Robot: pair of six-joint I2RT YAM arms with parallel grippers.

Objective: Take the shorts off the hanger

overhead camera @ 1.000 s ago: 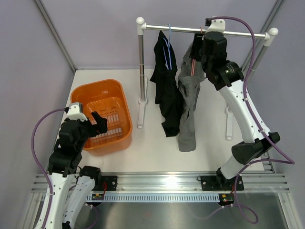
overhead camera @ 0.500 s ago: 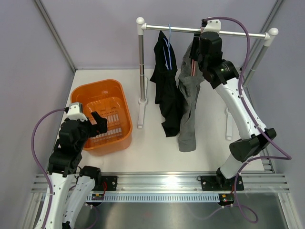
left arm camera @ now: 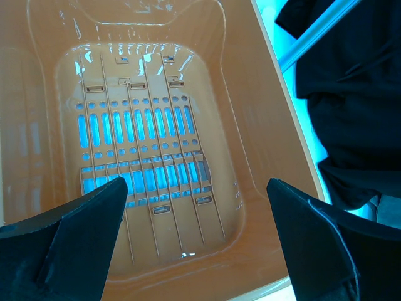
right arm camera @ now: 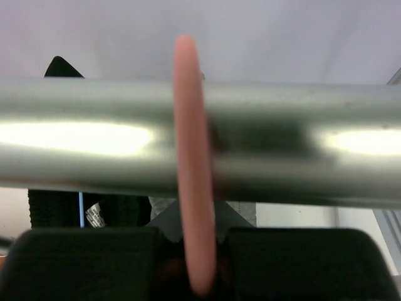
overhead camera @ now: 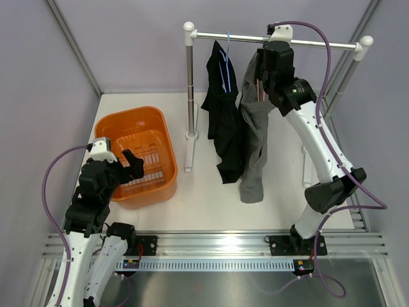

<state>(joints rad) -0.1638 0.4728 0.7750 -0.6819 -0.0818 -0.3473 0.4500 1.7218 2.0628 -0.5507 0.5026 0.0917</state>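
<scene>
With the right hand (right arm camera: pixel 194 251) clenched on the hanger (right arm camera: pixel 191 157) at the rail (right arm camera: pixel 313 150) above the bench's (overhead camera: pixel 281 185) far edge, grey shorts (overhead camera: pixel 252 147) hanging below, the next move likely lifts its hook clear; left hand (left arm camera: pixel 195 188) released.

Robot laboratory test cell. Plain pale walls (overhead camera: pixel 128 45) on metal struts (overhead camera: pixel 73 48) enclose a white table (overhead camera: pixel 204 204). The cabled left arm (overhead camera: pixel 89 192) and right arm (overhead camera: pixel 319 144) are bolted to an aluminium rail (overhead camera: pixel 217 242). A clothes rack (overhead camera: pixel 319 44) and an orange basket (overhead camera: pixel 131 110) stand on the table.
</scene>
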